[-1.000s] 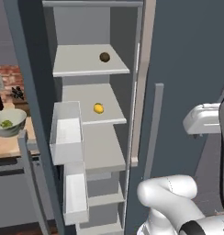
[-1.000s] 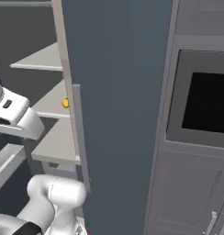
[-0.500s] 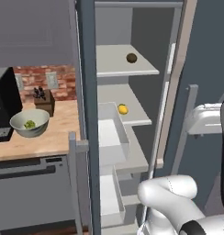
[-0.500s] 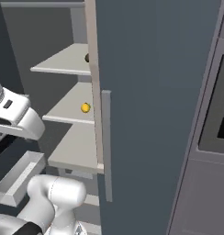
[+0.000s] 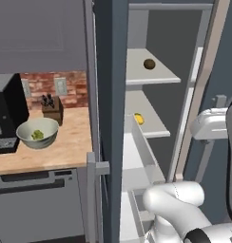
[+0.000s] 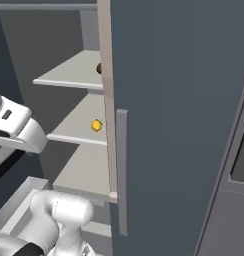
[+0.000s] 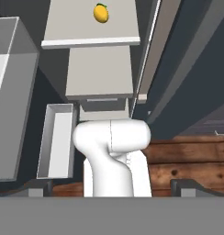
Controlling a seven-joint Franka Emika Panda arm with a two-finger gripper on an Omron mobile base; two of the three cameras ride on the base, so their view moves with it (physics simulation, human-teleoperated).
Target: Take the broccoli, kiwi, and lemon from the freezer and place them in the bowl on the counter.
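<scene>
**Open, empty gripper hanging before the freezer; base views shifting toward the counter**

The gripper (image 7: 114, 189) is standing released, its two dark fingertips (image 7: 39, 192) spread wide at the bottom of the hand view and grasping nothing. Well ahead of it, far up the hand view, one lemon (image 7: 101, 13) is lying on a white shelf of the freezer (image 7: 91, 32), clear of the fingers. To the hand's left, two clear white door bins (image 7: 58, 137) are hanging on the open door, one above the other. Below the hand, brown wooden floor (image 7: 187, 156) is showing.

In the left base view, one kiwi (image 5: 149, 63) is resting on the shelf above the lemon's, higher than the hand and well apart from it. Far off to the hand's left, beyond the freezer door, one bowl (image 5: 24, 130) is sitting on the counter (image 5: 65, 149) with one broccoli (image 5: 37, 135) lying inside it. Behind the bowl, one black coffee machine (image 5: 6, 111) and one knife block (image 5: 52, 110) are standing against a brick backsplash (image 5: 42, 83).

Against the picture half a second back, both base views are sliding sideways as a whole, so the camera is moving. The lemon and kiwi are keeping their shelves, and the broccoli is staying in the bowl.
</scene>
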